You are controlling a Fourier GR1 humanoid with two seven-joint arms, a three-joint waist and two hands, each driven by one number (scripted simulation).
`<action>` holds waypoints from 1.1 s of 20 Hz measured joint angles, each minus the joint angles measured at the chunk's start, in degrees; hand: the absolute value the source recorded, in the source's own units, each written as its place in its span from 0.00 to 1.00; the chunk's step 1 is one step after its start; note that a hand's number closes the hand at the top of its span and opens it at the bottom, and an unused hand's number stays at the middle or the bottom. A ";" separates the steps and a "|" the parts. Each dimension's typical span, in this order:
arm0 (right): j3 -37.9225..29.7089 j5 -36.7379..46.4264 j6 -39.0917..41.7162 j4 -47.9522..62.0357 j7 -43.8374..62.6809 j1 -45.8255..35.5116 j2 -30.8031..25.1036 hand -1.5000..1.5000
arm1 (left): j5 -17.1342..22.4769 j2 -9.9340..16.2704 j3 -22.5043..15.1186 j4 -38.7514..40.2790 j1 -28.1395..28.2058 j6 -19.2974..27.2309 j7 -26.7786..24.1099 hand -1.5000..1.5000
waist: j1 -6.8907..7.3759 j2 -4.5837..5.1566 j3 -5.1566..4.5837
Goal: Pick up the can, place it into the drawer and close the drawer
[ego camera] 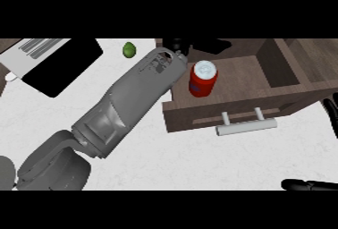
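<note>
Lying in the open wooden drawer (264, 91), the red can (203, 79) sits beside the left hand (177, 44), grip unreadable. Right hand (310, 184) rests open, holding nothing. White speckled bench (198, 156) carries a lime (129, 49).

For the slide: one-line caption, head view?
Red can lies in the open drawer; left hand above it, right hand resting at right edge.

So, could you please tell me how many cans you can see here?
1. A red can lies in the open drawer, just right of the left forearm. More could be hidden under that arm.
</note>
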 measured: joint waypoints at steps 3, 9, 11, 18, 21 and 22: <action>-0.08 1.42 0.07 -0.89 -0.69 -0.01 -0.75 0.00 | 1.24 -0.01 0.14 -0.40 0.94 0.76 -1.38 0.00 | 0.05 0.00 -0.02; 0.34 8.31 0.84 -3.44 -3.77 0.04 -4.25 0.00 | 4.05 0.00 -0.03 -2.18 1.60 1.83 -1.34 0.00 | 0.60 -0.28 -0.05; 1.32 10.93 0.89 -3.56 -5.18 -0.30 -4.87 0.00 | 4.98 0.00 -0.13 -2.64 1.29 2.02 -1.33 0.00 | 0.74 -0.25 -0.04; 5.52 21.80 0.27 -4.84 -7.52 -1.62 -7.14 0.00 | 8.34 -0.01 0.78 -4.45 0.52 3.23 -3.18 0.00 | 2.25 -0.51 -0.09; 7.66 27.97 -0.44 -3.86 -8.18 -2.58 -8.44 0.00 | 9.03 -0.01 0.69 -4.92 0.16 4.05 -3.67 0.00 | 3.27 -0.73 -0.11; 8.12 29.98 -0.63 -2.89 -9.06 -2.71 -9.13 0.00 | 9.20 -0.01 0.74 -4.96 -0.06 4.40 -3.80 0.00 | 3.56 -0.77 -0.10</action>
